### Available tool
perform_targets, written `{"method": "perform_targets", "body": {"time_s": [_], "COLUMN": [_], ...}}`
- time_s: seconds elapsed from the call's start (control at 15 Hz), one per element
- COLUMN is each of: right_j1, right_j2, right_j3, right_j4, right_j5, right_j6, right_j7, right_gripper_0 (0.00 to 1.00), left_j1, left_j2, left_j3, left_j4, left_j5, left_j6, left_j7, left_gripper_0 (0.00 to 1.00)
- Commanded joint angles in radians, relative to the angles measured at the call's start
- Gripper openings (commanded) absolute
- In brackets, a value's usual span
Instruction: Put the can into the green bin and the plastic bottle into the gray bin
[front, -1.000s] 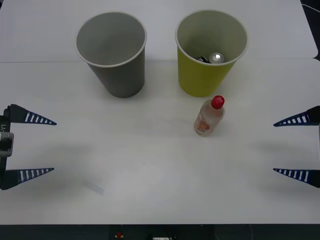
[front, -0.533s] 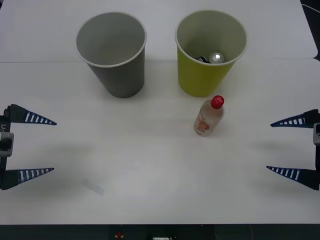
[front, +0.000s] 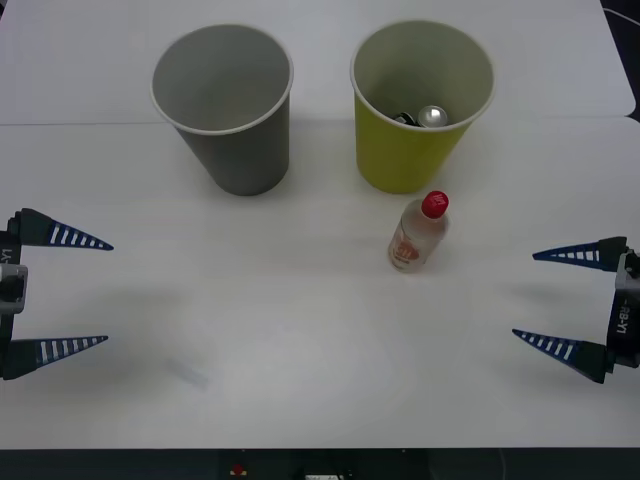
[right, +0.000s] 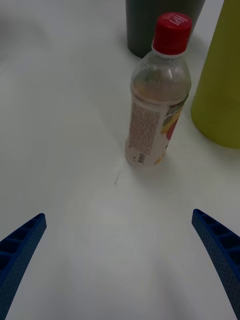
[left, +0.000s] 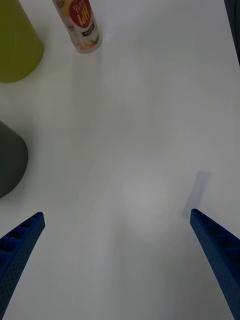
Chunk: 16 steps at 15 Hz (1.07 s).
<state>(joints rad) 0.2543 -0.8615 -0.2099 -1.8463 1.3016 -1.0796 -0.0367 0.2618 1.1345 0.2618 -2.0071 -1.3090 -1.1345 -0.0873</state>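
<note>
Facing the bottle with both grippers wide

Spreading its blue ribbed fingers far apart, the right gripper (front: 560, 300) hangs low over the white table (front: 300, 330) at the right edge, holding nothing and pointed inward at the plastic bottle (front: 417, 232). In the right wrist view the bottle (right: 159, 95) stands upright between and beyond the two fingertips, well apart from both, its red cap up and its label turned partly aside.

The left gripper (front: 90, 292) sits at the left edge of the table, likewise splayed wide and empty, with bare tabletop between its fingers.

Just behind the bottle stands the green bin (front: 405, 150), upright and close beside it but not touching. The can (front: 432, 116) lies inside this bin, its shiny silver top showing against the pale inner wall. The gray bin (front: 240, 150) stands upright to the left of the green one, apart from it.
</note>
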Motion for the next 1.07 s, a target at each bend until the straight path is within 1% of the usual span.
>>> {"method": "perform_targets", "body": {"time_s": [0.07,0.13,0.47,0.67,0.93,1.07], "right_j1": [-0.003,-0.003,-0.026,-0.056,-0.107,-0.147], "right_j2": [0.044,0.07,0.176,0.239,0.325,0.361], "right_j3": [0.0,0.0,-0.002,-0.002,0.001,0.003], "right_j4": [0.047,0.068,0.17,0.231,0.297,0.368], "right_j5": [-0.028,-0.042,-0.051,-0.071,-0.07,-0.078], "right_j6": [0.001,0.001,0.001,0.0,-0.008,-0.008], "right_j7": [0.017,0.024,0.077,0.156,0.204,0.287], "right_gripper_0": [1.0,1.0,1.0,1.0,1.0,1.0], "left_j1": [0.0,0.0,0.0,0.0,0.0,0.0], "left_j2": [0.0,0.0,0.0,0.0,0.0,0.0], "left_j3": [0.0,0.0,0.0,0.0,0.0,0.0], "left_j4": [0.0,0.0,0.0,0.0,0.0,0.0], "left_j5": [0.0,0.0,0.0,0.0,0.0,0.0], "left_j6": [0.0,0.0,0.0,0.0,0.0,0.0], "left_j7": [0.0,0.0,0.0,0.0,0.0,0.0], "left_gripper_0": [1.0,1.0,1.0,1.0,1.0,1.0]}}
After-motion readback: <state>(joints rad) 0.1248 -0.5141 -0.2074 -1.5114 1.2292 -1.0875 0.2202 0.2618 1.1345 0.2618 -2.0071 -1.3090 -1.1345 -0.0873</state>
